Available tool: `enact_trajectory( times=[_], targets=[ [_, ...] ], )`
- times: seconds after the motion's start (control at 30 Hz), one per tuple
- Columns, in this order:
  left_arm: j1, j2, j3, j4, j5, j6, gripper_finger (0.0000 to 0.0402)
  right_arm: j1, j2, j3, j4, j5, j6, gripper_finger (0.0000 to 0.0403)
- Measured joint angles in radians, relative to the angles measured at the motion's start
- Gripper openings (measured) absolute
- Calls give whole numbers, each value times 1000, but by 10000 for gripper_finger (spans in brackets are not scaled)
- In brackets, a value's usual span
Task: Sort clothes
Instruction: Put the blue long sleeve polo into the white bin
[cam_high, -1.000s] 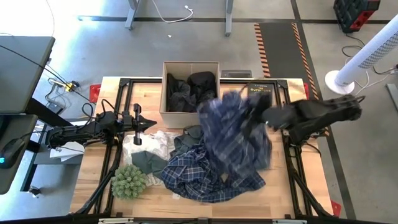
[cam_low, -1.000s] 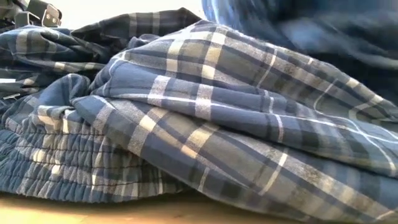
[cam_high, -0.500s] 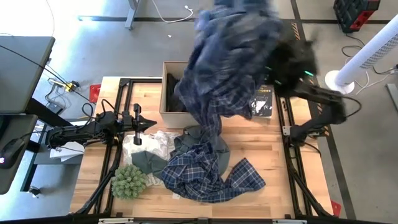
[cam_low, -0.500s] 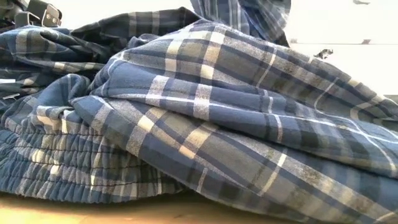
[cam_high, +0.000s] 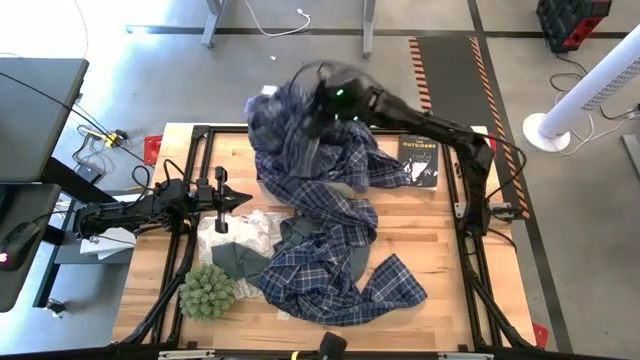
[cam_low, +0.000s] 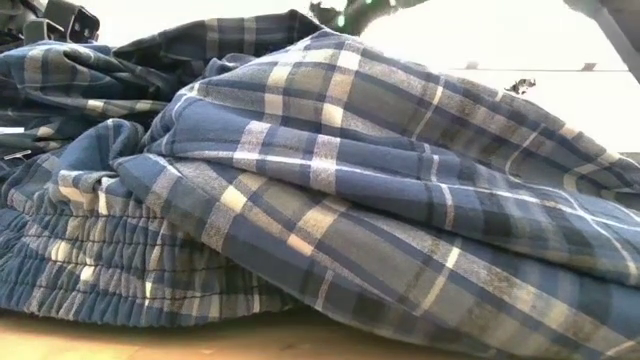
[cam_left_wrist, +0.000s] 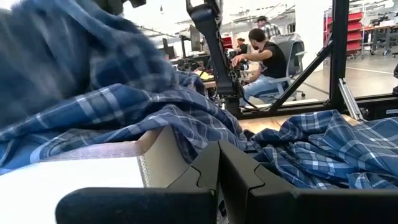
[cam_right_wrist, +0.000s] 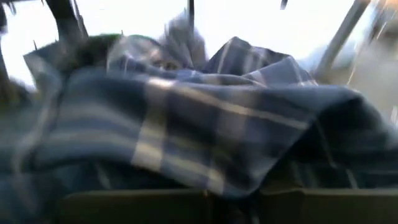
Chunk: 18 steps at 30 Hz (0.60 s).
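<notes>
r tool (cam_high: 318, 108) clamped on plaid garment (cam_high: 330, 190), prob over box.

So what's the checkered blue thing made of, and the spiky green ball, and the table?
The plaid garment looks like soft woven cloth, maybe flannel: it folds, drapes and has a matte, slightly fuzzy weave. The spiky green ball looks like a fake plant, probably plastic, though that's hard to tell. The table looks like pale wood with visible grain.
</notes>
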Motion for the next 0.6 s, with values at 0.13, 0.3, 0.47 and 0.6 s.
enact_trajectory(
  times=[0.13, 0.3, 0.47, 0.6],
  targets=[
    [0, 0, 0, 0, 0, 0, 1, 10, 64, 0, -245, -15, -40, 10],
    [0, 0, 0, 0, 0, 0, 1, 27, 171, 0, -468, -22, -92, 13],
    [0, 0, 0, 0, 0, 0, 1, 28, 244, 3, -510, 55, -117, 56],
    [0, 0, 0, 0, 0, 0, 1, 25, 238, 52, -539, 120, -125, 106]
  ],
)
